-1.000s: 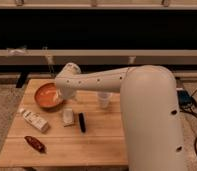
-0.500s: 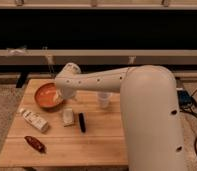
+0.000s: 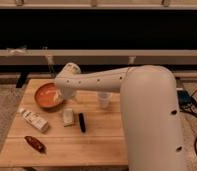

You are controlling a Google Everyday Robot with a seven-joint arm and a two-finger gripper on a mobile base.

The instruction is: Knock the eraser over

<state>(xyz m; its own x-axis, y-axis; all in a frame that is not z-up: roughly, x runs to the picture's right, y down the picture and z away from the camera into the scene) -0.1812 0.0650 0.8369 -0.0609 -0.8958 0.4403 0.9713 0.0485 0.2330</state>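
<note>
The eraser point(image 3: 82, 122) is a small black slab standing thin edge-on near the middle of the wooden table point(image 3: 92, 145). My white arm reaches from the right across the table to the left. The gripper point(image 3: 67, 98) hangs at the arm's end, just right of the orange bowl point(image 3: 47, 96) and behind the eraser, above a small whitish box point(image 3: 67, 117). The gripper sits a little way back from the eraser and does not touch it.
A white oblong packet point(image 3: 34, 120) lies at the table's left. A dark red oblong packet point(image 3: 35, 144) lies near the front left corner. A clear cup point(image 3: 104, 99) stands behind the eraser to the right. Cables and a device point(image 3: 184, 97) lie on the floor at right.
</note>
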